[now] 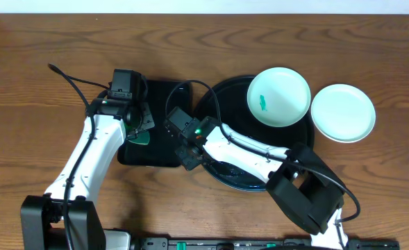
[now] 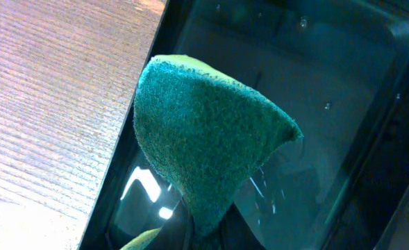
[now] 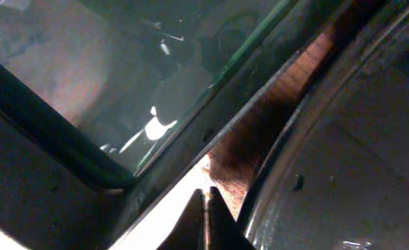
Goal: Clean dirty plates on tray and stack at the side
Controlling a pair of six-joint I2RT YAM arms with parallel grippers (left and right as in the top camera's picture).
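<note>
Plates in view: two, both flat with the open face up. Being round, they have no long axis. One pale mint plate [image 1: 287, 87] sits on the far right part of the round black tray [image 1: 235, 112]. It carries a small teal smear [image 1: 262, 101] on its left half, and the smear's long axis runs between the far and near table edges. The second plate [image 1: 343, 112] lies on the wooden table [image 1: 51, 42] just beside the tray, toward the right edge, with no mark visible. No writing or label can be read on any item.

Left gripper [image 1: 136, 129]: clamped on a green sponge [image 2: 204, 139] with a yellow edge, held over the small rectangular black tray [image 1: 164, 94] left of the round tray. The green scouring face is turned to the wrist camera.

Right gripper [image 3: 205, 219]: fingertips pressed together with only a thin seam between them and nothing held. It sits low over the gap between the two trays, where a strip of bare wood shows.
</note>
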